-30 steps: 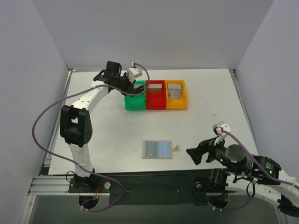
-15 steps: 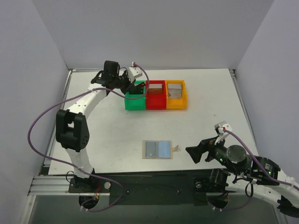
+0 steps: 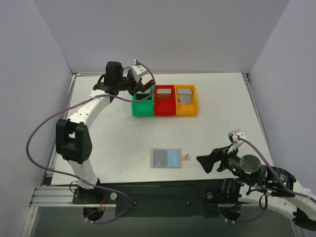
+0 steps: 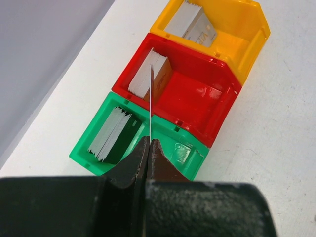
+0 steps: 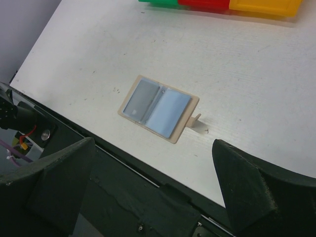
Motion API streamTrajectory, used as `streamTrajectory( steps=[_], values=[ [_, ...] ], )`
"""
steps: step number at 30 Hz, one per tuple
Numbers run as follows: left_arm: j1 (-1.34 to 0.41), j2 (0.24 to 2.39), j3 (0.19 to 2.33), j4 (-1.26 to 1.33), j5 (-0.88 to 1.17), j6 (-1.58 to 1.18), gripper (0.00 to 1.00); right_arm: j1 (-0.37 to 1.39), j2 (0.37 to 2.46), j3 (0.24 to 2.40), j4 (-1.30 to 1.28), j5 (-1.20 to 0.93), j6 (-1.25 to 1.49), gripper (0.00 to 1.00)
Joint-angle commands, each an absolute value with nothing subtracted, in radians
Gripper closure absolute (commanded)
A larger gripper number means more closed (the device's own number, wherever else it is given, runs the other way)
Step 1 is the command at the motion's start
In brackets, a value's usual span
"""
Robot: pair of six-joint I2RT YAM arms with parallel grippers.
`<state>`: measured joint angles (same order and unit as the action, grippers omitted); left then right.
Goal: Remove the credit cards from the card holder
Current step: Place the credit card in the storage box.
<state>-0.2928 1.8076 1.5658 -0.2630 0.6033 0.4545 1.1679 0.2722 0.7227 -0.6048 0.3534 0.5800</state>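
The left gripper point(image 4: 149, 143) is pinched shut on a single credit card point(image 4: 150, 98). Its wrist camera sees the card edge-on, as a thin pale line rising from between the fingertips. Held upright by its lower edge this way, the card looks ready to drop in on its edge, as the cards in the bins stand.

The gripper hovers over the back of the green bin point(image 4: 182, 153), next to the red bin point(image 4: 197, 94); which one it is meant for cannot be told. An orange bin point(image 4: 237, 29) sits touching the red one, the three forming a row at the far side of the table point(image 5: 256, 74). Each bin holds a leaning stack of cards: dark ones in the green bin point(image 4: 111, 136), brownish ones in the red point(image 4: 160, 76), grey ones in the orange point(image 4: 190, 22), so they appear sorted by colour.

The right gripper point(image 5: 153, 148) stands wide open and holds nothing. It waits near the front edge of the table, pointed at the card holder point(image 5: 158, 108), probably placed to steady it or pull a card.

The card holder lies flat and open near the front edge, well apart from the bins, its two bluish-grey pockets facing up. The left pocket looks darker. Whether any card remains inside is too unclear to say.
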Motion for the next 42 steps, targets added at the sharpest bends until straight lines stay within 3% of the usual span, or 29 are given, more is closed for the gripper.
streamTrajectory(
  steps=[1,5,20,32,42],
  values=[
    [-0.261,1.807,1.588,-0.177,0.627,0.396,1.00,1.177,0.290,0.710,-0.577,0.383,0.591,0.00],
    [-0.250,1.842,1.600,-0.172,0.629,0.405,1.00,1.177,0.304,0.718,-0.577,0.376,0.581,0.00],
    [-0.239,2.026,1.844,-0.569,0.600,0.810,1.00,1.177,0.295,0.660,-0.551,0.390,0.597,0.00],
    [-0.156,2.118,1.931,-0.695,0.796,1.083,1.00,1.177,0.295,0.629,-0.538,0.371,0.601,0.00],
    [-0.236,2.180,2.034,-0.782,0.698,1.212,1.00,1.177,0.285,0.617,-0.509,0.407,0.591,0.00]
  ],
)
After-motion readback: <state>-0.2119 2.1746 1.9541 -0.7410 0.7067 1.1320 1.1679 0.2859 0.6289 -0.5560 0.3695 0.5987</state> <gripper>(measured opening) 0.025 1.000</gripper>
